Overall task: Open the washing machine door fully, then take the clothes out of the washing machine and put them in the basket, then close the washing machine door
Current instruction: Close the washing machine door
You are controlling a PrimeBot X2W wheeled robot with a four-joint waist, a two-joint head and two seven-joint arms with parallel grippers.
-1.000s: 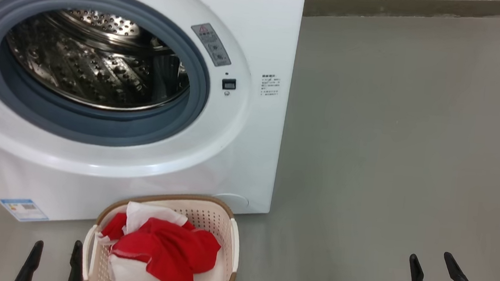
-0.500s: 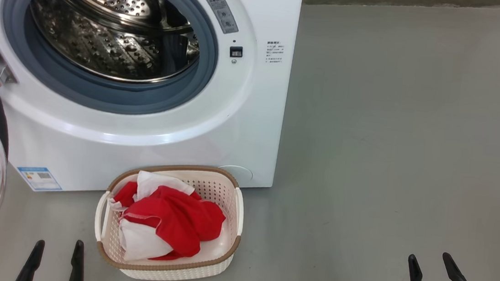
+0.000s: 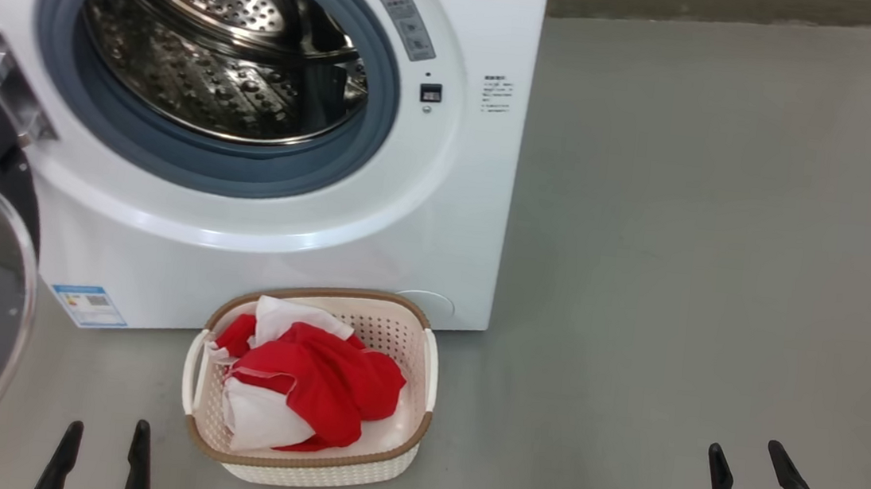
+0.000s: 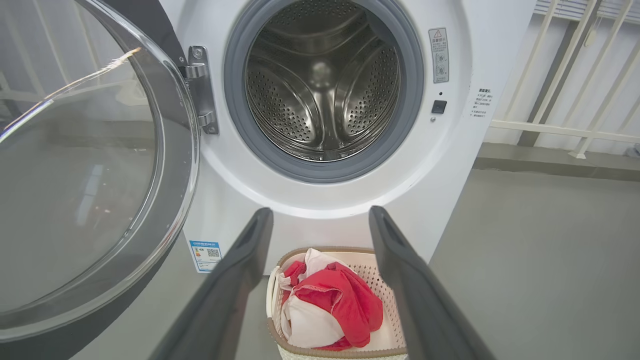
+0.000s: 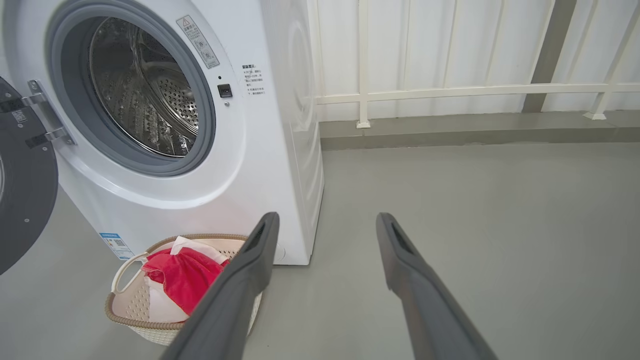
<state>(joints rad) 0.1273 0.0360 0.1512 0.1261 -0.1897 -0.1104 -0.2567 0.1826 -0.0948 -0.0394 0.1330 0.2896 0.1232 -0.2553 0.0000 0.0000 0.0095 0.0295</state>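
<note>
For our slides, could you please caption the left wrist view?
Open left gripper faces the empty washing machine, door open, clothes in the basket.

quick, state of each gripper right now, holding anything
left gripper: open, holding nothing
right gripper: open, holding nothing

1. This is a laundry corner in a plain utility space. Whether it is a balcony or an indoor room cannot be told.
2. A white boxy front-loading washing machine (image 3: 446, 221) with a perforated steel drum (image 3: 221, 64) stands at the upper left of the head view, directly on the floor.
3. The smooth bare grey floor (image 3: 682, 260) spreads across the right half of that frame.
4. A small cream-white perforated plastic basket (image 3: 317, 473) holding red and white clothes (image 3: 325, 394) sits at lower centre, just before the machine.
5. Across the top of the right wrist view, thin white railing bars (image 5: 450, 91) and a low grey kerb (image 5: 475, 132) run against a pale wall (image 5: 490, 45).
</note>
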